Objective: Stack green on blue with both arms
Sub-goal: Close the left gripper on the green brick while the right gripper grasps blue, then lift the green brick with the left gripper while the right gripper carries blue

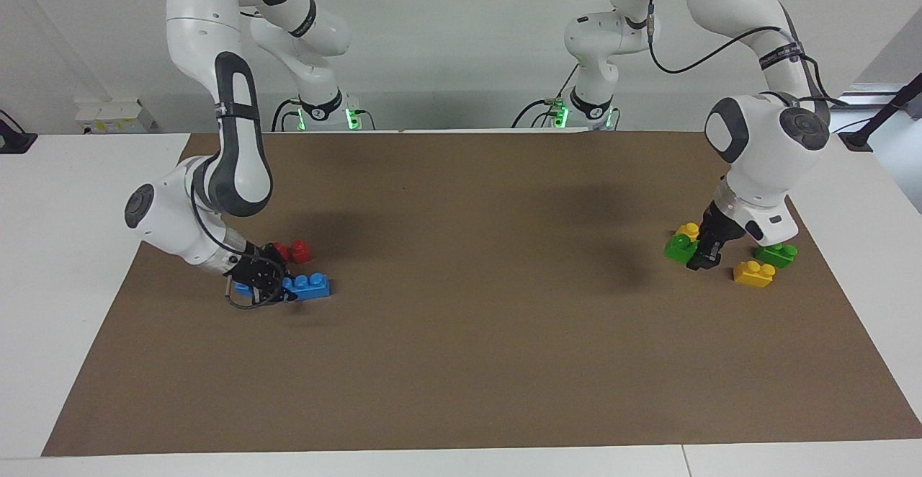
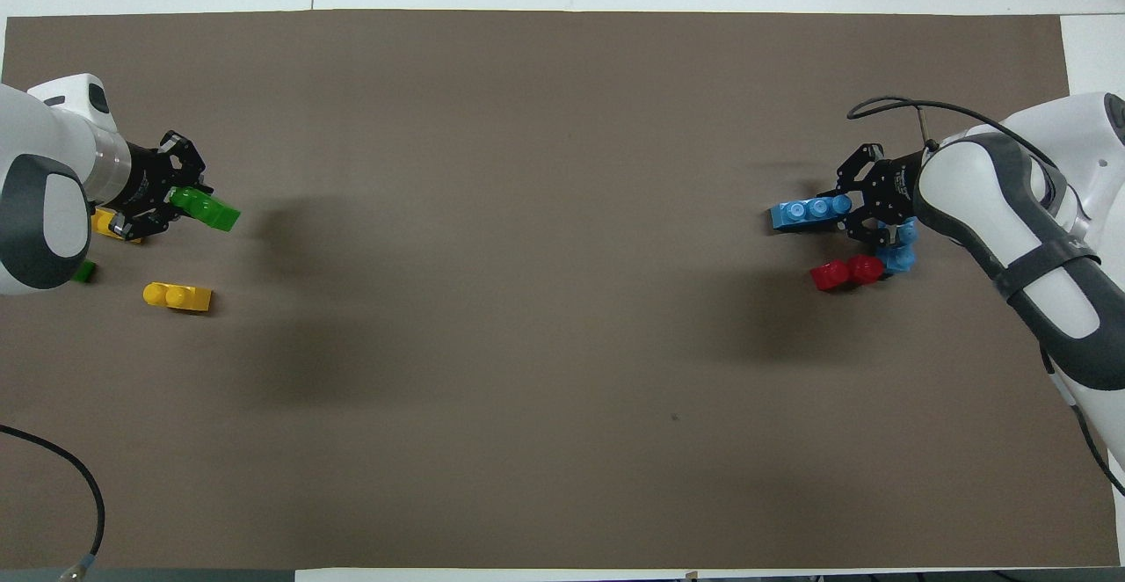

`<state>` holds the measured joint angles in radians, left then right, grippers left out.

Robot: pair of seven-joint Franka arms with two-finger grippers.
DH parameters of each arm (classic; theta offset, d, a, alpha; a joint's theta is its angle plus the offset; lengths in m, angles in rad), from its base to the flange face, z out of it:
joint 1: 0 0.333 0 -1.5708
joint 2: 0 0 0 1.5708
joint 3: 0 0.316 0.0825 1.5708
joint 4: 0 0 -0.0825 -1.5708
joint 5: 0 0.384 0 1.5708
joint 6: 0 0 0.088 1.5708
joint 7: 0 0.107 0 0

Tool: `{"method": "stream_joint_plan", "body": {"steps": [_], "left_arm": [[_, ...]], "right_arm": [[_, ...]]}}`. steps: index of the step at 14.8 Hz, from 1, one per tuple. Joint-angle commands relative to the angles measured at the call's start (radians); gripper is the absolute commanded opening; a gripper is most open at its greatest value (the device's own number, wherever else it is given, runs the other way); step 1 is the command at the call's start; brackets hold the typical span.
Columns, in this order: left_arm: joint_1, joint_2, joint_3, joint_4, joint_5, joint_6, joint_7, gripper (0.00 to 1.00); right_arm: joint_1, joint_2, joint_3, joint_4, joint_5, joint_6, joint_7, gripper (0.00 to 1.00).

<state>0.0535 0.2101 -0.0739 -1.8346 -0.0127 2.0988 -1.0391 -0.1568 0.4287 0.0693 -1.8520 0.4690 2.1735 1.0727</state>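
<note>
My left gripper [image 1: 700,252] [image 2: 180,201] is shut on one end of a green brick [image 1: 679,246] [image 2: 207,211], well above the mat at the left arm's end of the table. My right gripper [image 1: 284,291] [image 2: 845,210] is shut on the end of a long blue brick [image 1: 311,287] [image 2: 804,214] that lies on the mat at the right arm's end. Another blue brick [image 2: 902,254] is partly hidden under the right gripper. Another green brick [image 1: 776,253] [image 2: 85,272] lies beside the left arm's wrist.
One red brick lies close to the blue ones, nearer to the robots. One yellow brick [image 1: 754,274] [image 2: 178,296] lies by the left gripper, and another yellow brick [image 1: 688,230] [image 2: 105,223] shows beside the held green one. A brown mat [image 1: 461,318] covers the table.
</note>
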Motion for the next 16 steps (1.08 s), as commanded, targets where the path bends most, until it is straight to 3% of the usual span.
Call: {"method": "stream_joint_plan", "body": {"steps": [1, 6, 13, 16], "left_arm": [[-0.029, -0.058, 0.011, -0.009, -0.006, -0.063, -0.064, 0.00], [-0.141, -0.089, 0.013, -0.017, 0.002, -0.097, -0.352, 0.00], [-0.250, -0.117, 0.011, -0.020, 0.002, -0.115, -0.616, 0.00], [-0.308, -0.127, 0.011, -0.029, 0.002, -0.120, -0.723, 0.00]], "right_arm": [[-0.004, -0.021, 0.001, 0.005, 0.040, -0.003, 0.033, 0.00], [0.057, -0.021, 0.001, 0.171, 0.023, -0.184, 0.116, 0.00], [0.285, -0.110, 0.003, 0.162, 0.028, -0.176, 0.302, 0.00], [0.367, -0.126, 0.003, 0.119, 0.025, -0.118, 0.473, 0.00]]}}
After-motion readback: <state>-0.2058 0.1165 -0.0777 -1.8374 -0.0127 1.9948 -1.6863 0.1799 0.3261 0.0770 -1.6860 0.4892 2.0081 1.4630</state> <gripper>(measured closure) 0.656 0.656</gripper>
